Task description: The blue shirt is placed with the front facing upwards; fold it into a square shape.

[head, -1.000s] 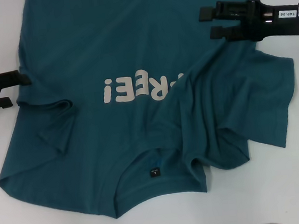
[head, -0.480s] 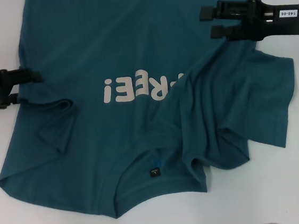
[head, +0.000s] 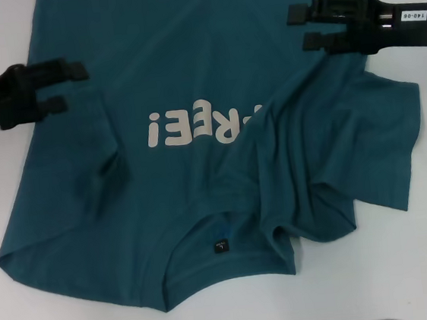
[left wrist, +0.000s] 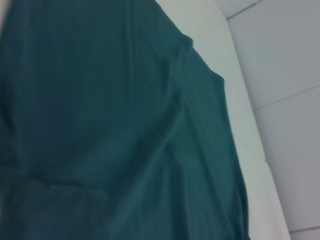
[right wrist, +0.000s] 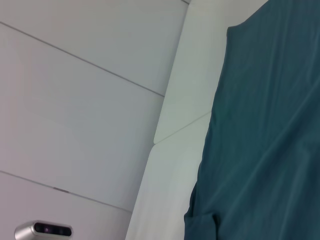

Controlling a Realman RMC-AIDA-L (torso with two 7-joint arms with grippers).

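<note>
A: What has been shifted since a second ago?

B: The left hand has been carried from the shirt's edge inward over the cloth, toward the cream lettering, and the fold beside it has been opened out flatter. The right hand has barely been moved.

A: How are the hands held?

B: Both are seen with fingers parted; nothing is clamped between them. The left is poised over the body panel left of the lettering, probably so that side can be pushed or folded inward; the right is kept above the bunched sleeve right of the lettering.

A: And the blue shirt?

B: It is spread front-up on the white surface. Its long axis is run from the collar, below the lettering and nearest the robot, away to the hem. The black neck label is exposed.
</note>
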